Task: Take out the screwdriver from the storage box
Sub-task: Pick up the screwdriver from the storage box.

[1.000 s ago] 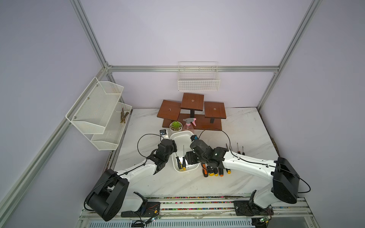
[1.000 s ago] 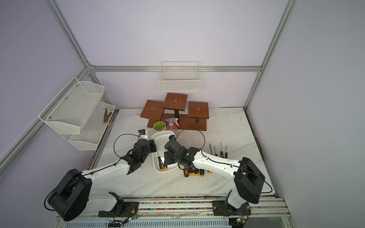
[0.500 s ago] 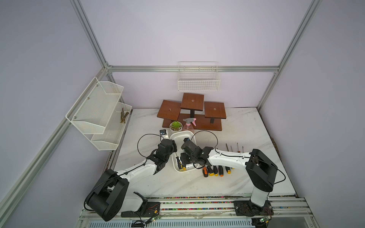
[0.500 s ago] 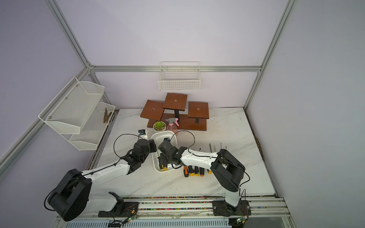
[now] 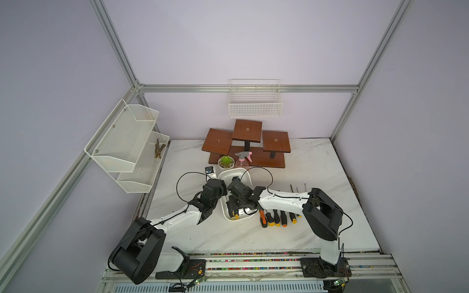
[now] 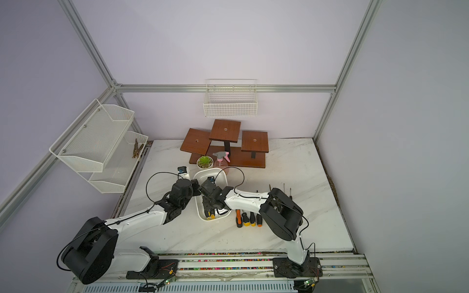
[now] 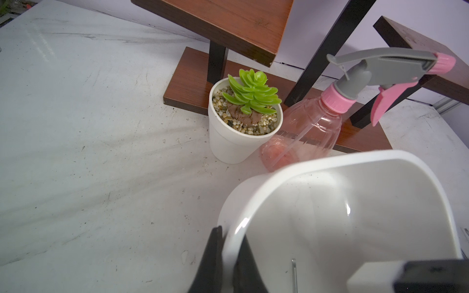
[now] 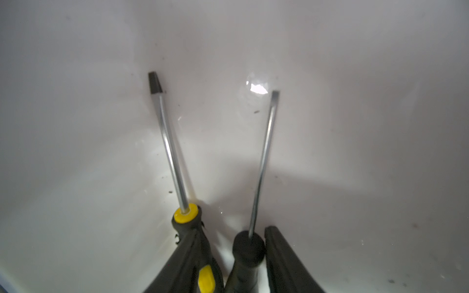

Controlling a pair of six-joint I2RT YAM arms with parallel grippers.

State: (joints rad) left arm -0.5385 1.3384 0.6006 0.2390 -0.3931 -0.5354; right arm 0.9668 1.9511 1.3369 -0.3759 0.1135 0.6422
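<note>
right gripper (image 8: pixel 231 237) is down inside the storage box (image 5: pixel 234 170), folks, black fingers (image 8: pixel 286 258) at the handle end of two screwdrivers lying on the white floor. thin screwdriver (image 8: pixel 264 157) has its black handle between the jaws, right up against one finger. yellow-collared screwdriver (image 8: pixel 172 152) lies beside it, handle overlapping the opposite finger. are the jaws biting? can't tell from here. both flat tips point away from the gripper, shafts fanning apart.

over to the left gripper (image 7: pixel 229 236): clamped on the box rim, one finger outside the wall, one inside. just past the box's far end stand a potted succulent (image 7: pixel 243 121) and a pink spray bottle (image 7: pixel 312 126), in front of the wooden stand (image 5: pixel 247 130). in both top views a row of screwdrivers (image 5: pixel 276 218) lies on the table (image 5: pixel 253 236) just beside the box, on the right arm's side.
</note>
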